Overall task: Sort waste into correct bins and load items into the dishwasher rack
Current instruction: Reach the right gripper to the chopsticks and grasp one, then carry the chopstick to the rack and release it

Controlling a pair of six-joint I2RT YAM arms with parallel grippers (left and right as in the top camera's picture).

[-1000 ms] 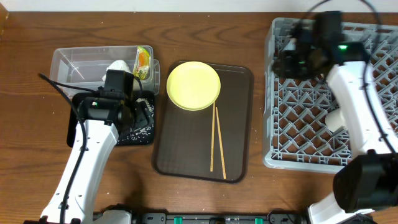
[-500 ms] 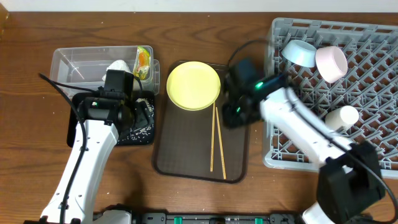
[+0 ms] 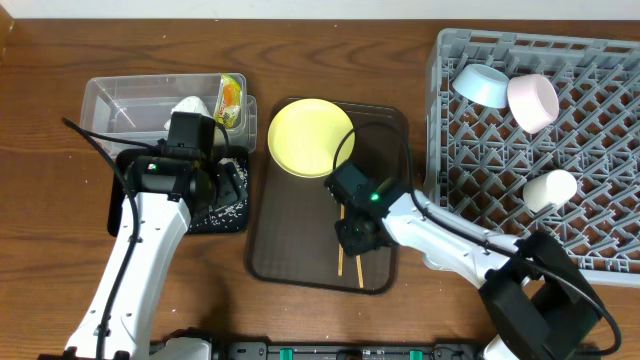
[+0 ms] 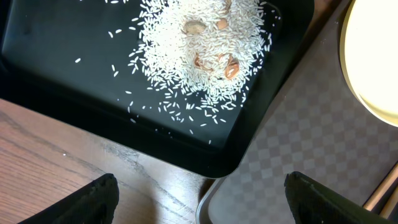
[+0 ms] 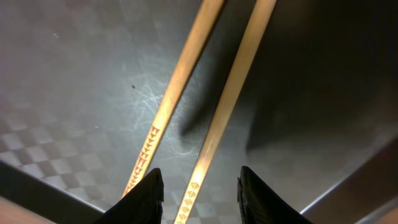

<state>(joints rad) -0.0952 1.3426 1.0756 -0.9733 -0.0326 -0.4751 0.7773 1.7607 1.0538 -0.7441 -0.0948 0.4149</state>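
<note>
Chopstick pickup appears current: right gripper, jaws parted and empty, sits over the chopsticks on the brown tray; next move requires closing on one stick.

You see your right gripper over the pair of chopsticks on the brown tray, near the yellow plate, while your left gripper hangs over the black tray.
</note>
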